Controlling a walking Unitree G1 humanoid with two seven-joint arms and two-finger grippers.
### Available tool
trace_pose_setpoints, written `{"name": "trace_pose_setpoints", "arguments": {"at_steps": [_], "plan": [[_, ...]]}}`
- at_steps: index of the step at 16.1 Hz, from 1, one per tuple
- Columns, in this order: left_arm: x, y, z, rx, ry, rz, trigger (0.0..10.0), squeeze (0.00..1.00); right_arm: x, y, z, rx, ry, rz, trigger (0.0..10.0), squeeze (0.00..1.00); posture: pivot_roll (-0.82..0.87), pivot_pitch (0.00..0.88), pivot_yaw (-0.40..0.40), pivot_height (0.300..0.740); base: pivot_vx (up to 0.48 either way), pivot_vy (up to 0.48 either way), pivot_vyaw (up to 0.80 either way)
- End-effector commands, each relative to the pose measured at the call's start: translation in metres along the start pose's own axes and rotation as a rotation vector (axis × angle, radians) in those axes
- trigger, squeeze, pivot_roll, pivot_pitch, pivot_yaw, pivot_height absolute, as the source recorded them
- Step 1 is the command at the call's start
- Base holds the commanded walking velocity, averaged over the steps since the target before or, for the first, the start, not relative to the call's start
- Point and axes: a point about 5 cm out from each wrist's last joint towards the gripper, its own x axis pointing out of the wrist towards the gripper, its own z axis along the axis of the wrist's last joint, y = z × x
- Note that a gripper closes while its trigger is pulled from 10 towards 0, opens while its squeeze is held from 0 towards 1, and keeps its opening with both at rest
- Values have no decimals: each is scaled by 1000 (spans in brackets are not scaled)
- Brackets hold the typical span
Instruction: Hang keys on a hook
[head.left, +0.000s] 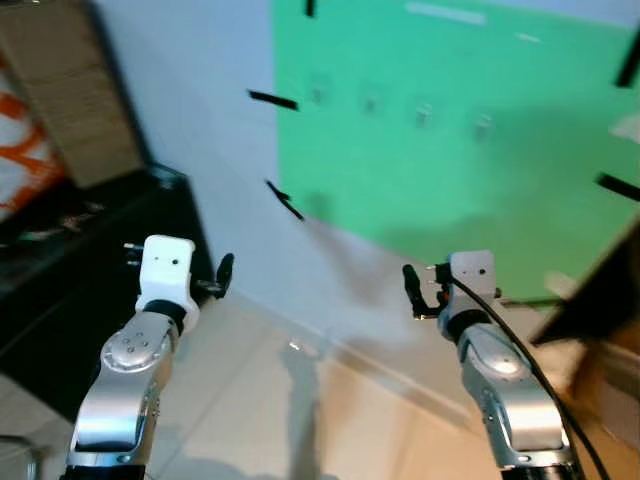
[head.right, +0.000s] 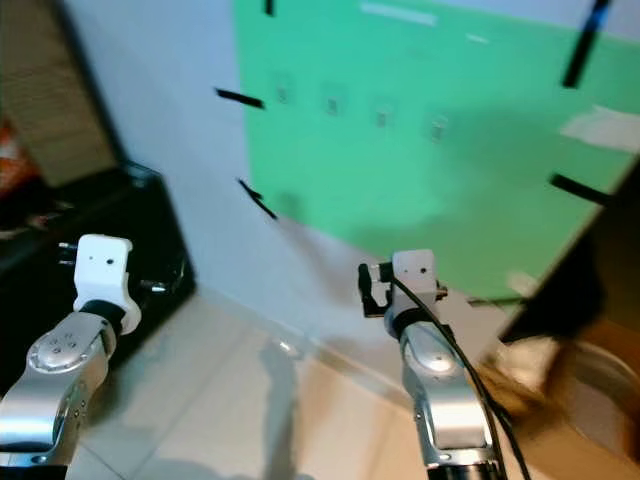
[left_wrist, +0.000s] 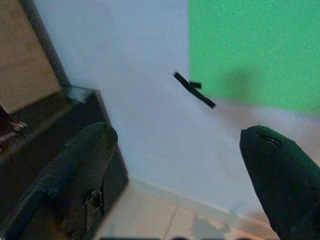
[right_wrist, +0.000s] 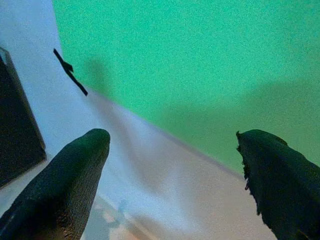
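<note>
Both our end effectors, left (left_wrist: 175, 170) and right (right_wrist: 172, 175), are spread and hold nothing. Small hooks (head.left: 424, 116) sit ahead, high on the green sheet (head.left: 500, 180). We guess keys are light, hard and jingly; we should pinch the ring.

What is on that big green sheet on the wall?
On the green sheet is a row of small hooks, blurred, with nothing visibly hanging on them. Black tape strips hold its edges. The wall behind it is covered.

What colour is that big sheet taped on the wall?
Green sheet, clear in the left eye view.
</note>
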Motion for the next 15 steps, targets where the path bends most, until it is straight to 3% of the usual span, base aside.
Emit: {"name": "trace_pose_setpoints", "arguments": {"at_steps": [1,4,6,8,9,10,12,14,15], "plan": [[0,-2,3,10,-11,-10,10000,0,1,-2,2,-3,-9,-6,10000,1000,-40,0,2,740,304,0,800],[-2,-1,4,20,-15,-5,10000,0,3,1,2,-5,-10,0,10000,1000,-34,0,0,740,316,0,800],[-1,0,5,27,-19,-2,10000,0,4,-1,2,9,-16,-19,10000,1000,-29,0,-2,740,313,0,0],[0,1,8,30,-25,3,10000,0,6,0,5,-40,-20,-20,10000,1000,-28,0,-2,740,311,0,0],[1,2,9,33,-30,10,10000,0,8,2,15,-53,-74,-12,10000,0,-29,0,-2,740,319,0,0],[2,3,10,34,-32,14,10000,0,10,-2,21,-85,-112,-70,10000,0,-29,0,-3,740,307,0,0],[3,2,10,34,-32,18,10000,0,13,1,28,22,-184,10,10000,0,-31,0,-5,740,308,0,0],[3,2,11,32,-34,21,10000,0,14,-5,27,-70,-175,-66,10000,0,-32,0,-7,740,311,0,0],[4,1,12,30,-38,20,10000,0,14,-3,23,-36,-140,-23,10000,0,-27,0,-11,740,311,0,0]]}}
